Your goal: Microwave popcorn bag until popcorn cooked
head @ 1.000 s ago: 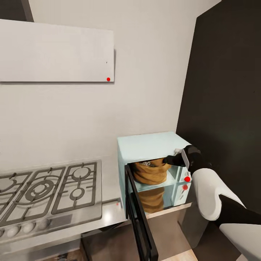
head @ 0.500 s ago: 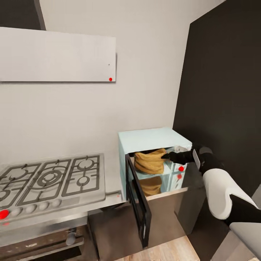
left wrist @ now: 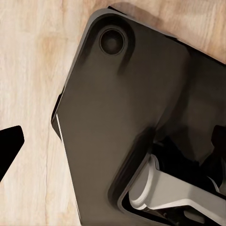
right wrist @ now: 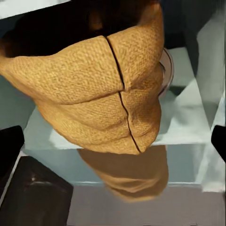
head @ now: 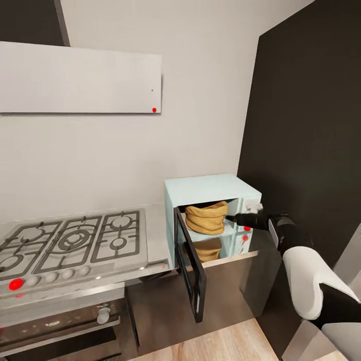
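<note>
Where the microwave gapes, popcorn bag base hidden

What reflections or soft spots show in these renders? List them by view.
Head view: the glossy countertop mirrors the popcorn bag below the microwave. Right wrist view: the same mirrored bag lies beneath the real one; the picture is slightly soft. Left wrist view: dark robot base over wood floor, mildly blurred.

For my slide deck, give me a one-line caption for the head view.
Right gripper at the open microwave, the popcorn bag inside, beside a gas hob.
</note>
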### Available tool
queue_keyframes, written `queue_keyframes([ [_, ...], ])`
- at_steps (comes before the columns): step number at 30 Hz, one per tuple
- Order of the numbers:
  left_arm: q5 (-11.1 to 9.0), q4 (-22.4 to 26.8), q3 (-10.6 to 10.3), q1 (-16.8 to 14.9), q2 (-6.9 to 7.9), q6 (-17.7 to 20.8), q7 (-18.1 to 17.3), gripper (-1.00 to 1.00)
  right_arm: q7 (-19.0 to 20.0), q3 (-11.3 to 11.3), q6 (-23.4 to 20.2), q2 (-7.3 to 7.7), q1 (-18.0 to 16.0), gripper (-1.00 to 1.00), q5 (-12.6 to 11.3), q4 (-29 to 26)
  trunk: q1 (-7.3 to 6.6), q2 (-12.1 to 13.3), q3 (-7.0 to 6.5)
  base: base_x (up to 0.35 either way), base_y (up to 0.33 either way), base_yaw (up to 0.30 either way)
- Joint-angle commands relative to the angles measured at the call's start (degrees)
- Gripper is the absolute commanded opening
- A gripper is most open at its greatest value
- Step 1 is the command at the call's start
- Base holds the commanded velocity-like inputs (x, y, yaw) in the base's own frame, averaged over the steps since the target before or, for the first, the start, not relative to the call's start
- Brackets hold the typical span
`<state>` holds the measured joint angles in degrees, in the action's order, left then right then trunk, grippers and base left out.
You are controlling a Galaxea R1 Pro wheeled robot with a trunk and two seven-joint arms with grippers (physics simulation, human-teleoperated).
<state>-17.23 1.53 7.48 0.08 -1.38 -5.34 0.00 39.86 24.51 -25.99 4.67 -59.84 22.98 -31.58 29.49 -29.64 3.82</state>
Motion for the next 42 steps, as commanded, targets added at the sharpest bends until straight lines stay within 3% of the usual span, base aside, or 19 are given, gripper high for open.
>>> queue_keyframes([
  [1, 0.01, 0.09, 0.44, 0.01, -0.02, -0.08, 0.00, 1.00, 0.46, 0.38, 2.42, -0.20, 0.36, 1.00, 0.62, 0.00, 0.03, -0.10, 0.10, 0.000, 0.000, 0.000],
  [2, 0.01, 0.12, 0.44, 0.01, -0.02, -0.08, 0.00, 1.00, 0.46, 0.36, 5.21, -0.40, 1.23, 1.00, 0.75, 0.02, 0.03, -0.10, 0.10, 0.000, 0.000, 0.000],
  [4, 0.01, 0.10, 0.43, 0.01, -0.02, -0.10, 0.00, 1.00, 0.51, 0.36, 6.81, -0.43, 1.93, 1.00, 0.81, 0.02, 0.03, -0.10, 0.10, 0.000, 0.000, 0.000],
  [11, 0.01, 0.10, 0.43, 0.01, 0.03, -0.10, 0.00, 1.00, 0.55, 0.36, 9.38, -0.59, 2.87, 1.00, 0.72, 0.06, 0.03, -0.10, 0.10, 0.000, 0.000, 0.000],
  [14, 0.01, 0.12, 0.53, 0.01, -0.01, -0.11, 0.00, 1.00, -0.11, 0.37, 10.76, -1.84, 3.56, 1.00, 0.80, 0.18, 0.03, -0.10, 0.10, 0.000, 0.000, 0.000],
  [17, 0.01, 0.13, 0.60, 0.01, -0.02, -0.11, 0.01, 1.00, -0.58, 0.43, 14.64, -4.27, 4.17, 1.00, 0.64, 1.46, 0.03, -0.10, 0.10, 0.000, 0.000, 0.000],
  [24, 0.01, 0.06, 0.45, 0.01, 0.01, -0.03, 0.00, 1.00, -0.08, 0.53, 21.12, -4.54, 4.38, 1.00, 0.77, 4.87, 0.03, -0.10, 0.10, 0.081, 0.000, 0.000],
  [42, 0.01, 0.10, 0.42, 0.01, 0.05, -0.06, 0.00, 1.00, 0.45, 0.42, 21.59, -4.92, 4.38, 1.00, 0.92, 7.56, 0.03, -0.10, 0.10, 0.268, 0.000, 0.000],
])
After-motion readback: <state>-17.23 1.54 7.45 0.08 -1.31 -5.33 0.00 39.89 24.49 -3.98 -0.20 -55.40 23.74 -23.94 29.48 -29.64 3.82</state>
